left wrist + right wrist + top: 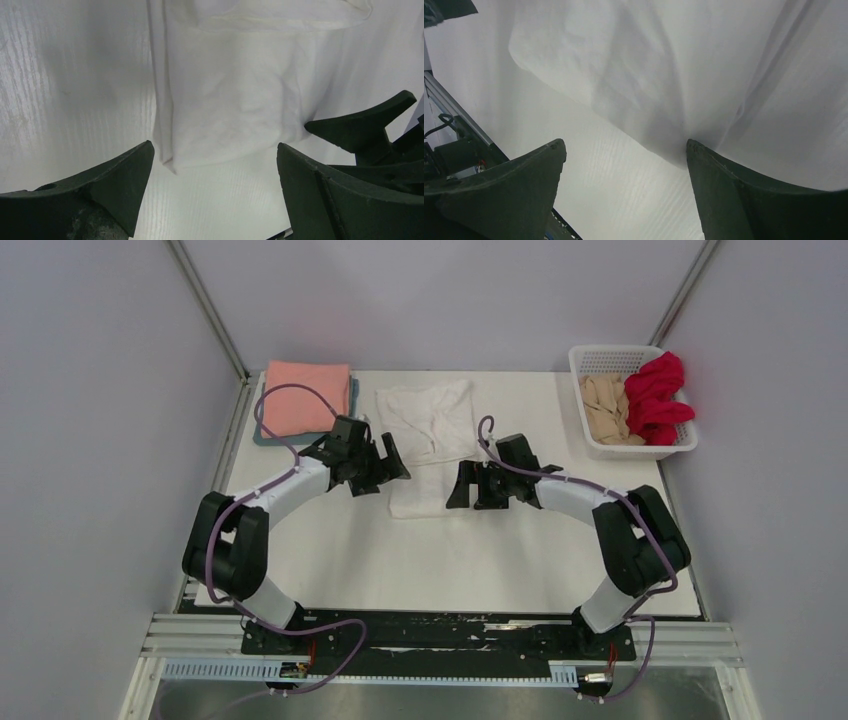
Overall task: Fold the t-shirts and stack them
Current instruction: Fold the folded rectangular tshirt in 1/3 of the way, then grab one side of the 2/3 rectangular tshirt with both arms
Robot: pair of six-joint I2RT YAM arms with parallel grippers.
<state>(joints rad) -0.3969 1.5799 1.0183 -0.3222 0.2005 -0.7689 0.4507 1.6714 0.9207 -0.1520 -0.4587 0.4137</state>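
– White cotton t-shirt (425, 445): where does it lie?

– Upper middle of the overhead frame, flat on the pale table (480, 560), partly folded into a long strip (collar end toward the top, rumpled).

– And the grippers?

– The left gripper (392, 462) is at the strip's left edge and the right gripper (462, 485) at its right edge, low on the shirt. Both stand spread wide and hold nothing.

– What do the wrist views show?

– On the left wrist, the shirt's lower corner (235, 100) lies just past the open left gripper (214, 150). On the right wrist, the cloth (649, 75) reaches one finger (744, 200) of the open right gripper (624, 145). Whether they touch, I cannot tell.

– What about the other shirts?

– A folded salmon pink t-shirt (305, 398) sits at upper left on a grey-blue one (262, 438), of which only a margin shows. At upper right, a white plastic lattice basket (590, 360) holds a crumpled beige t-shirt (605, 408) and a red one (658, 395), which spills over its rim.
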